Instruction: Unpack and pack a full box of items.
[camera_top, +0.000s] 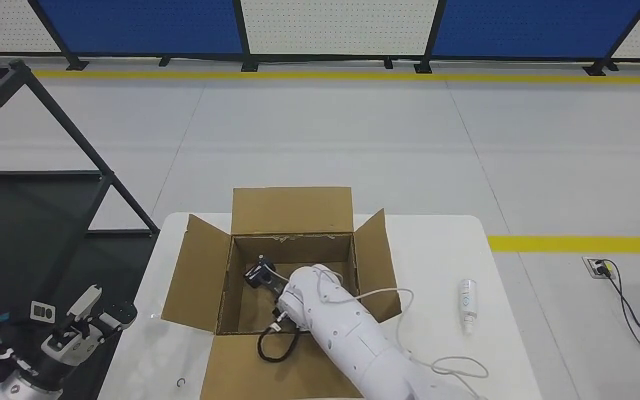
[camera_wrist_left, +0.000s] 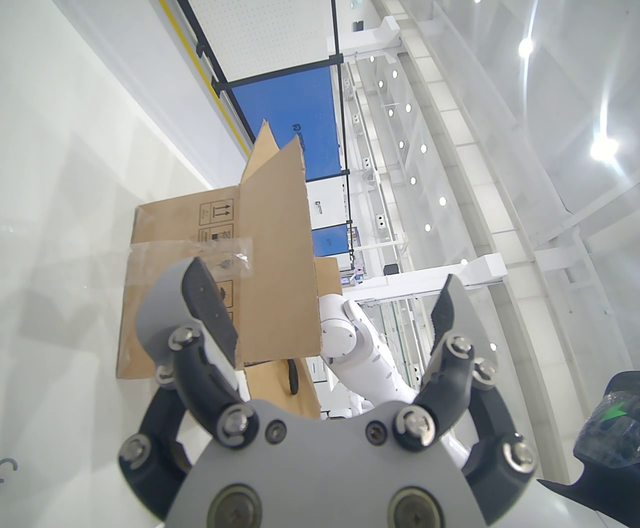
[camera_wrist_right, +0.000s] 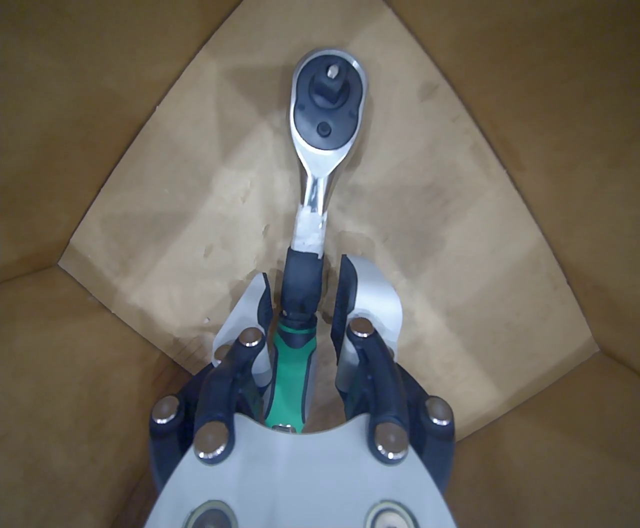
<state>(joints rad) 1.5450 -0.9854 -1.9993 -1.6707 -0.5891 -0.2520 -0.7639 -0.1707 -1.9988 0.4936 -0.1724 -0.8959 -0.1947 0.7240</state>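
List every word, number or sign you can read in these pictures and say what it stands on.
No words or numbers are readable.
Two upward arrows in a frame: on the side of the cardboard box.
Marks beneath them: too blurred to read.
White mark on the blue panel: too small.
Print on the tube: too small.

Box (camera_top: 292, 212): on the worktop (camera_top: 440, 300), left half, flaps spread. Ratchet wrench (camera_wrist_right: 325, 115): in the box, handle between the right claw's (camera_wrist_right: 306, 280) fingers. Tube (camera_top: 466, 303): lying near the worktop's right edge, well apart from the box. Left claw (camera_wrist_left: 320, 295): beyond the left edge.
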